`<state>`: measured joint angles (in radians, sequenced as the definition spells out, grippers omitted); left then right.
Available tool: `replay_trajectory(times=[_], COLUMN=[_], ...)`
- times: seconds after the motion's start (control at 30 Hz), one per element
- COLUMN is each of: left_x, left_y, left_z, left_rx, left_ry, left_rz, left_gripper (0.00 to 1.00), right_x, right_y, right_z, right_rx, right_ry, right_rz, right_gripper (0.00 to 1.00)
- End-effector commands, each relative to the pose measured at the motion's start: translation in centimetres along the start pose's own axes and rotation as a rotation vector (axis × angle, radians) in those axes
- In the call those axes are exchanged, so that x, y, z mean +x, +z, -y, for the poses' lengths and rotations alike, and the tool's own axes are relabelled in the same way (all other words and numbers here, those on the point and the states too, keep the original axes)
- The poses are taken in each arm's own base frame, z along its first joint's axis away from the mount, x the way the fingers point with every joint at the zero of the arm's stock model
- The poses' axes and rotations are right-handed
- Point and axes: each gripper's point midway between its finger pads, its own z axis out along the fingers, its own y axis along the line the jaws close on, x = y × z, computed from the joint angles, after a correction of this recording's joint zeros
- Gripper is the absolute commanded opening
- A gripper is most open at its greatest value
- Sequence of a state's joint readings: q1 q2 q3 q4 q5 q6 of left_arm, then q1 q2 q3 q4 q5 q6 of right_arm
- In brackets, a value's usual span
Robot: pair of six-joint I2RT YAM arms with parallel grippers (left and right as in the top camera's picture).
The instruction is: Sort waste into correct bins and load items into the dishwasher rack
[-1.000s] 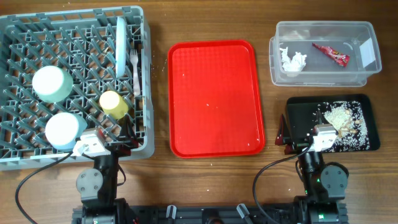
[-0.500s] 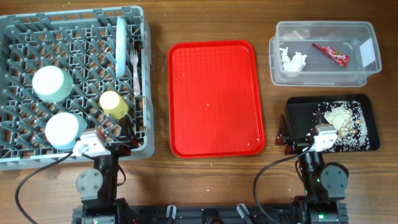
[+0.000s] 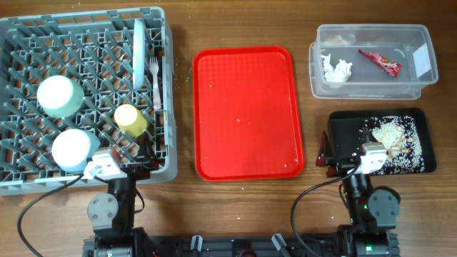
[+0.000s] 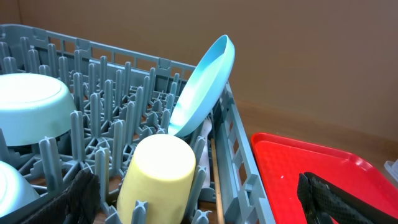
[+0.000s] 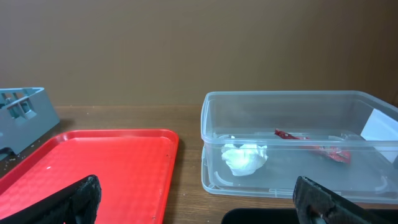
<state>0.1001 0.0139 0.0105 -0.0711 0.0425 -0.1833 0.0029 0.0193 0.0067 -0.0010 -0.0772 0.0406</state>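
The grey dishwasher rack (image 3: 168,107) at left holds two upturned mint bowls (image 3: 57,95) (image 3: 73,148), the yellow cup (image 3: 130,119), the upright plate (image 3: 138,53) and the white fork (image 3: 154,82). The clear tub (image 3: 368,91) holds the tissue (image 3: 337,69) and the red wrapper (image 3: 380,62). The black tray (image 3: 343,132) holds rice crumbs (image 3: 400,139). My left gripper (image 4: 208,205) is open and empty over the rack's near right corner, in front of the cup (image 4: 158,177). My right gripper (image 5: 205,205) is open and empty at the black tray's left end, facing the tub (image 5: 298,180).
The large red tray (image 3: 248,113) lies between the rack and the bins and holds nothing. It shows in both wrist views (image 4: 311,168) (image 5: 99,168). Cables run from both wrists toward the table's front edge.
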Motion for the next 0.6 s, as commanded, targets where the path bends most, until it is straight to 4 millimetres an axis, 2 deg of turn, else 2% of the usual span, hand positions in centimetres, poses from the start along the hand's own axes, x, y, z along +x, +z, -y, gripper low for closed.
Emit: replay_trajectory(times=[0.0,0.1,0.2,0.27,0.4,0.57], left_x=[-0.2,-0.2,0.3,0.3,0.5,0.5], left_y=[-0.1,0.0,0.0,0.0,-0.1,-0.1], left_z=[-0.9,-0.8,0.7,1.0,2.0,2.0], left_rx=[-0.05,-0.048,0.037,0.049,0.101,0.102], left_ry=[0.022,0.042,0.201,0.26,0.314,0.31], left_rz=[0.017,0.016,-0.003,-0.003,-0.004,-0.005], left_gripper=[1.0,1.0,1.0,1.0,1.0,1.0], right_x=[-0.2,-0.2,-0.2,-0.2,-0.2,-0.2], right_y=[-0.1,-0.1,-0.1,-0.1,-0.1,-0.1], right_z=[0.3,0.3,0.3,0.3,0.3,0.3], right_rx=[0.015,0.015,0.015,0.015,0.015,0.015], right_ry=[0.013,0.013,0.013,0.013,0.013,0.013], right_rz=[0.013,0.013,0.013,0.013,0.013,0.013], right_gripper=[1.0,1.0,1.0,1.0,1.0,1.0])
